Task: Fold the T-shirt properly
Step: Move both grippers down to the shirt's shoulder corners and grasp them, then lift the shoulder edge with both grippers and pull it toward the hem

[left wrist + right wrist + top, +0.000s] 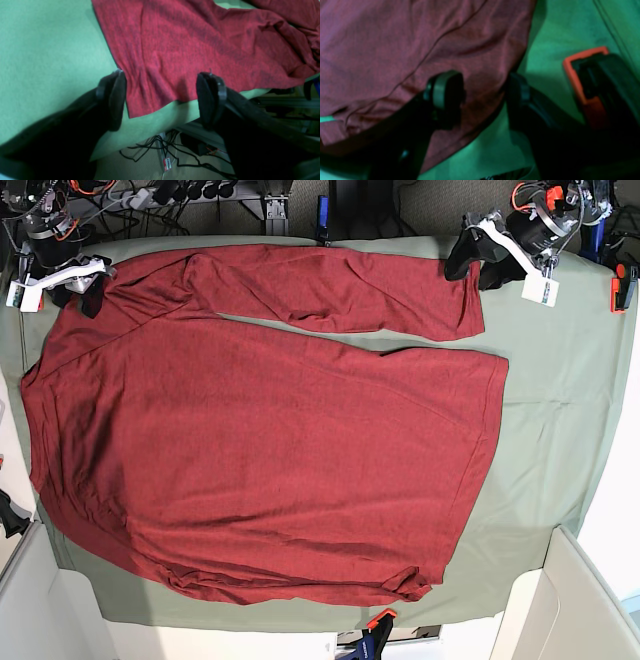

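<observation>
1. so the T-shirt (270,440) is spread out across most of the green table cover (560,410); it's dark red and heathered, with the body lying fairly flat in the base view and a bit of bunching along the near hem; one long sleeve (330,295) is stretched along the far edge of the table, with a thin wedge of green showing between it and the body

2. left gripper (161,100) is parked at the far corner on the right side of the base view, right by the sleeve's cuff end; its jaws are spread wide, and the wrist view shows the corner of red cloth lying between the two fingers (116,100) without being pinched; nothing held as far as I can see

3. right gripper (482,100) sits at the opposite far corner, over the shoulder end of the shirt; jaws are well apart here too; one finger is over the red fabric and the other is over bare green just past the cloth edge; that wrist view is pretty blurry, so whether the pads actually touch the fabric I can't tell; no pinch visible

4. an orange clamp (582,82) sits just beside the right gripper on the cover; another orange-handled clamp (378,622) grips the near table edge; cables (160,147) hang below the table in the left wrist view
</observation>
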You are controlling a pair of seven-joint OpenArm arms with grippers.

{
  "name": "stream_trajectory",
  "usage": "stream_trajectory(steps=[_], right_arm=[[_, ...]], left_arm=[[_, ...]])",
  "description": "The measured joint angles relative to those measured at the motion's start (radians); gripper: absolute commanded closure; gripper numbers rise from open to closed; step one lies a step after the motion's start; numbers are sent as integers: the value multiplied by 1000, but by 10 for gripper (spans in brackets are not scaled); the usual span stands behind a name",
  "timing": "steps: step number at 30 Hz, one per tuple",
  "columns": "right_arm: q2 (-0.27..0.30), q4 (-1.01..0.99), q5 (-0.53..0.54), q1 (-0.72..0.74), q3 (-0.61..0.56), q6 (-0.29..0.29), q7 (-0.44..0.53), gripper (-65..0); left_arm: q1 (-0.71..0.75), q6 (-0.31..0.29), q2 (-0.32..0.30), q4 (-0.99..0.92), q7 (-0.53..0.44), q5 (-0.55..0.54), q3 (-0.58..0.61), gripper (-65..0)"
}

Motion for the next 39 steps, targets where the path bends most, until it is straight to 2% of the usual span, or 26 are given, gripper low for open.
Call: stream_trajectory(steps=[5,8,10,13,16,18,19,22,27,29,33,39], right_arm=[[0,0,0,0,0,0,0,-321],[0,0,0,0,0,0,0,-321],[0,0,0,0,0,0,0,-321],[0,0,0,0,0,0,-1,-303],[0,-2,-7,0,1,-4,-3,-167],[0,-5,-10,0,3,16,-14,-36],[0,-5,-11,0,3,35,-17,0],[0,-5,-31,0,3,65,-15,0],[0,2,-38,0,6,98,-47,0],[0,3,-21,0,20,102,-61,0],[-3,39,43,-1,68,148,-133,0],[-2,118,80,-1,151,158,-151,0]], left_arm=[[2,0,0,13,0,6,24,-461],[2,28,-1,16,-60,67,64,-430],[1,66,-1,20,-97,120,94,-357],[-4,106,0,20,-137,179,113,-176],[-3,108,-1,20,-157,206,113,-4],[-3,105,-1,20,-158,216,113,0],[-3,91,0,20,-158,222,113,0],[-3,1,0,19,-156,242,110,0],[0,-3,2,21,-111,156,17,0],[2,-3,1,34,-82,108,-39,0],[11,-3,-14,84,-46,22,-98,0],[21,-4,-62,161,-39,18,-110,0]])
